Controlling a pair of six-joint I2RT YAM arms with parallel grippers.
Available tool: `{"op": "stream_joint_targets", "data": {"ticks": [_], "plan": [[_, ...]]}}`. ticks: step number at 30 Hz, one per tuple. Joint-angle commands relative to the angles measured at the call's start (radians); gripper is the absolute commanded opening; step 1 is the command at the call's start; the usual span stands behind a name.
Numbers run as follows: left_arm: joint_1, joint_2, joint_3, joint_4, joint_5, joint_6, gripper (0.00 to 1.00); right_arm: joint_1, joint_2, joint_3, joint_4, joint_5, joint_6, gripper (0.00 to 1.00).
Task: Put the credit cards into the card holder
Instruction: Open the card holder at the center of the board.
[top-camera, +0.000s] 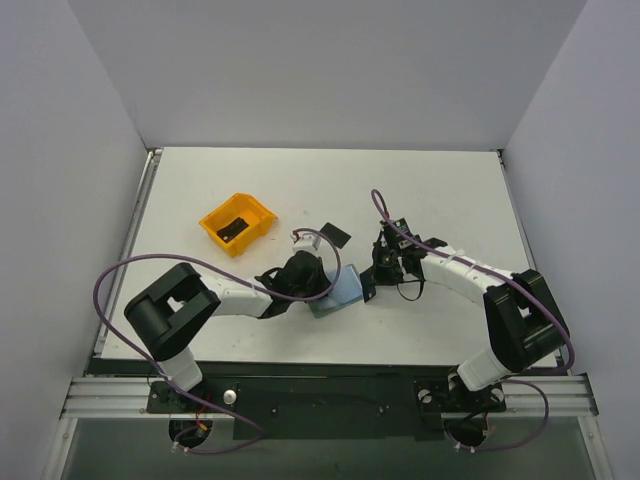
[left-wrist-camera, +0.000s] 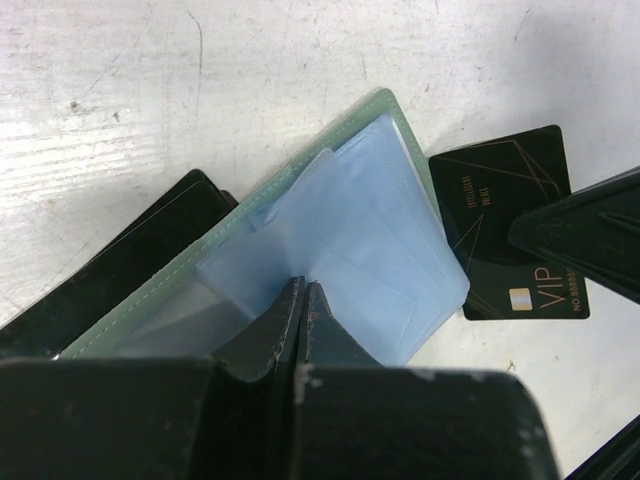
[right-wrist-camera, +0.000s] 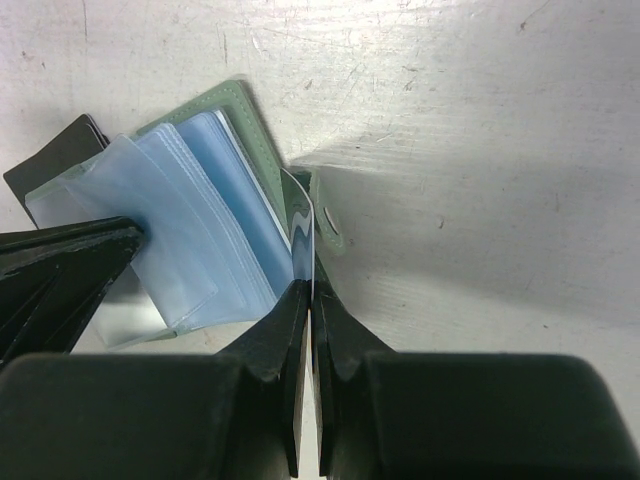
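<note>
The card holder (left-wrist-camera: 330, 150) (top-camera: 340, 293), sage green with light-blue sleeves, lies open on the table between both arms. My left gripper (left-wrist-camera: 300, 285) is shut on one light-blue sleeve (left-wrist-camera: 340, 250) and holds it up. My right gripper (right-wrist-camera: 308, 285) is shut on a black credit card (left-wrist-camera: 505, 230) marked VIP. That card shows edge-on (right-wrist-camera: 303, 225) at the holder's green cover (right-wrist-camera: 235, 115). A second black card (top-camera: 336, 236) lies on the table behind the holder.
An orange bin (top-camera: 262, 214) stands at the left rear and holds a black card (top-camera: 233, 229). The right gripper's dark finger (left-wrist-camera: 590, 230) reaches into the left wrist view from the right. Purple cables loop over both arms.
</note>
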Motion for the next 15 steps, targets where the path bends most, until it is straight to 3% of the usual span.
{"op": "stream_joint_targets", "data": {"ticks": [1, 15], "plan": [[-0.002, -0.042, -0.030, -0.112, -0.012, 0.028, 0.00, -0.010, 0.018, 0.006, -0.115, 0.078, -0.029, 0.00], [-0.014, -0.041, -0.075, -0.102, -0.008, 0.025, 0.00, -0.011, -0.060, -0.006, -0.083, 0.041, -0.023, 0.00]]}}
